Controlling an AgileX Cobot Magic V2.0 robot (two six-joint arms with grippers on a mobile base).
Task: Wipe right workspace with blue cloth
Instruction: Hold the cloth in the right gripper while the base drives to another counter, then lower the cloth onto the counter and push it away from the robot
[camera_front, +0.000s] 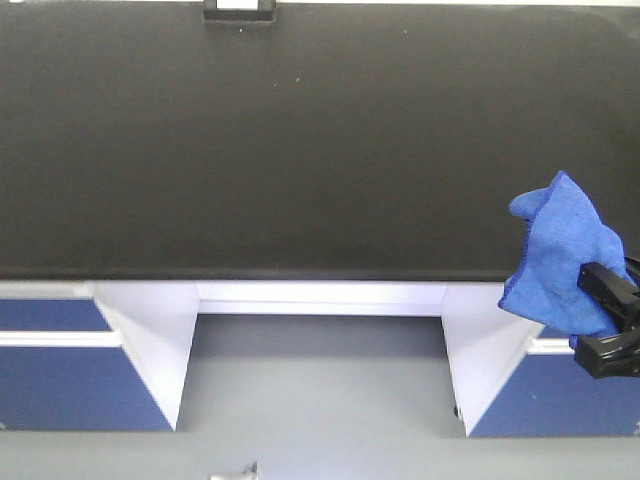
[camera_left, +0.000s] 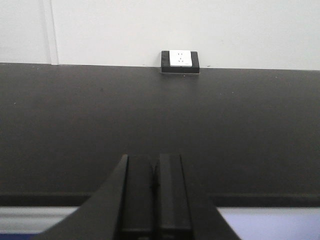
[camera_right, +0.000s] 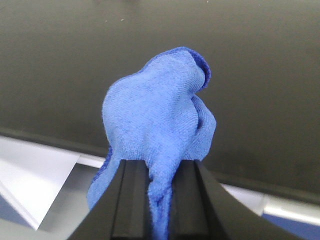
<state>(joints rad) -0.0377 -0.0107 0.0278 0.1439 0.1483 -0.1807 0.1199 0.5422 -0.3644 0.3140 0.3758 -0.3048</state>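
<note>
A: Where is the blue cloth (camera_front: 560, 250)?

B: At the right edge of the front picture, a bit below the middle. It is bunched up in a lump. Its top sticks up over the front edge of the black worktop (camera_front: 300, 150), and its bottom hangs in front of the white and blue cupboards (camera_front: 60, 385).

A: What holds it?

B: The right jaws. They sit at the lower right of that picture, out past the worktop's front edge. They are squeezed onto the lower part of the cloth.

A: What does the right wrist picture show?

B: The two black jaws come up from the bottom middle. The cloth (camera_right: 155, 115) is pinched between them and puffs out above them. A strip of it hangs down in the gap. The cloth does not touch the worktop (camera_right: 260, 75).

A: And the left jaws?

B: They only show in the left wrist picture, at the bottom middle. They are pressed together with nothing between them. They point across the worktop (camera_left: 100, 110) at a white socket (camera_left: 180, 61) by the wall (camera_left: 125, 25), at the top middle.
</note>
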